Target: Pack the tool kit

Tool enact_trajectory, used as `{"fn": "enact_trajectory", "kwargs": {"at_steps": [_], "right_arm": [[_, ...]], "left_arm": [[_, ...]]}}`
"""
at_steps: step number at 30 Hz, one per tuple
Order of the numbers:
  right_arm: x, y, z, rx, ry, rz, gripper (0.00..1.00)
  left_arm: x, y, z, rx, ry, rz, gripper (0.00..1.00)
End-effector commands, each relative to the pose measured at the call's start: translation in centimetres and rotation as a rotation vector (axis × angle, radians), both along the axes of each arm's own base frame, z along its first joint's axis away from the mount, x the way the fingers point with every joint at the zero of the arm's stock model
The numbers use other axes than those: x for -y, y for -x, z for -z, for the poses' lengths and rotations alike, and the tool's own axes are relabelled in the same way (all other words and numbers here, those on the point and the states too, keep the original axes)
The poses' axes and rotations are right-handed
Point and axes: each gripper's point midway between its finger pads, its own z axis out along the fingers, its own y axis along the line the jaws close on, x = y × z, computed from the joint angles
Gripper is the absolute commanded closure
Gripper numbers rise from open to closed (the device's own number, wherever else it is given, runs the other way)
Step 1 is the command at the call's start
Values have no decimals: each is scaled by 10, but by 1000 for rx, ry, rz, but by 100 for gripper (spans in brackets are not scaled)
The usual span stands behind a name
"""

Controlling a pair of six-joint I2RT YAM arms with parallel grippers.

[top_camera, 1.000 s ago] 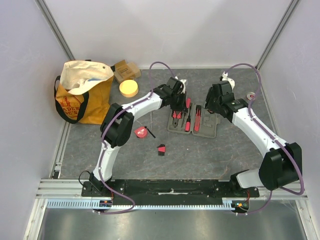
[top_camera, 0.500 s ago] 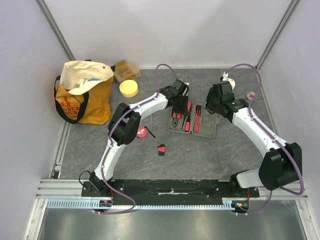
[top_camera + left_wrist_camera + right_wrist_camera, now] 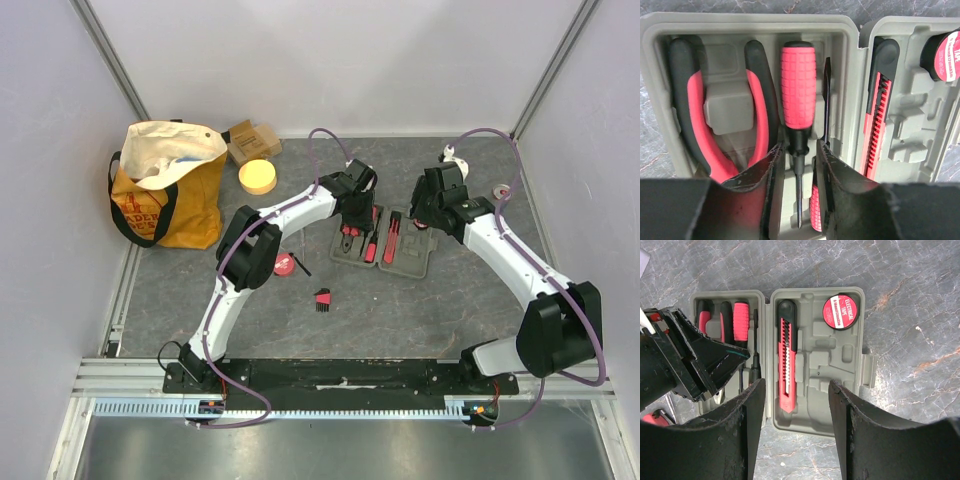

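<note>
The grey-green case (image 3: 415, 262) lies open mid-table. In the left wrist view its left half (image 3: 850, 60) holds red-and-black pliers (image 3: 695, 115), a red-handled screwdriver (image 3: 797, 95) and a second screwdriver (image 3: 826, 95). The right half holds a red utility knife (image 3: 786, 365) and a roll of electrical tape (image 3: 840, 312). My left gripper (image 3: 800, 145) (image 3: 351, 218) is slightly open, its fingers astride the red-handled screwdriver's shaft without touching it. My right gripper (image 3: 796, 385) (image 3: 424, 220) is open and empty above the case's right half.
A red round tape measure (image 3: 285, 264) and a red-and-black hex key set (image 3: 322, 298) lie left of the case. An orange-and-cream tote bag (image 3: 165, 195), a cardboard box (image 3: 250, 140) and a yellow disc (image 3: 257, 176) stand at the back left. A small roll (image 3: 502, 191) lies at the right.
The left arm's elbow has swung right and its gripper has shifted slightly over the case's left half. The right arm has barely moved.
</note>
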Motion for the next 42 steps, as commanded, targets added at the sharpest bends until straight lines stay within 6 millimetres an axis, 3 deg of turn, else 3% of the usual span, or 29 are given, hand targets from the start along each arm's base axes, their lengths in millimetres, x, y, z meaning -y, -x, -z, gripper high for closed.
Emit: {"fn": "enact_trajectory", "kwargs": {"at_steps": [1,5,11,18,23,27,33,42], "right_arm": [[-3,-3,-4,9,-16,-2,40],[-9,-8,-6,18,-36,-25,40],[-34,-23,-4,13,-100,-105,44],[-70,-43,13,-23,-94,-183,49],[-97,-59,30,-53,-70,-214,51],[-104,-66,48,-82,-49,-211,53],[-114,-72,73,-120,-25,-226,59],[-112,-69,101,-172,7,-221,79]], "left_arm": [[-3,-1,-15,0,1,-35,61],[-3,0,-34,23,21,-34,59],[-10,5,-63,54,55,-54,65],[-15,34,-84,3,140,-53,73],[-12,65,-65,-152,186,-54,78],[-7,78,-54,-224,218,-42,79],[-4,86,-38,-304,225,-53,80],[-13,86,-12,-353,167,-100,85]]}}
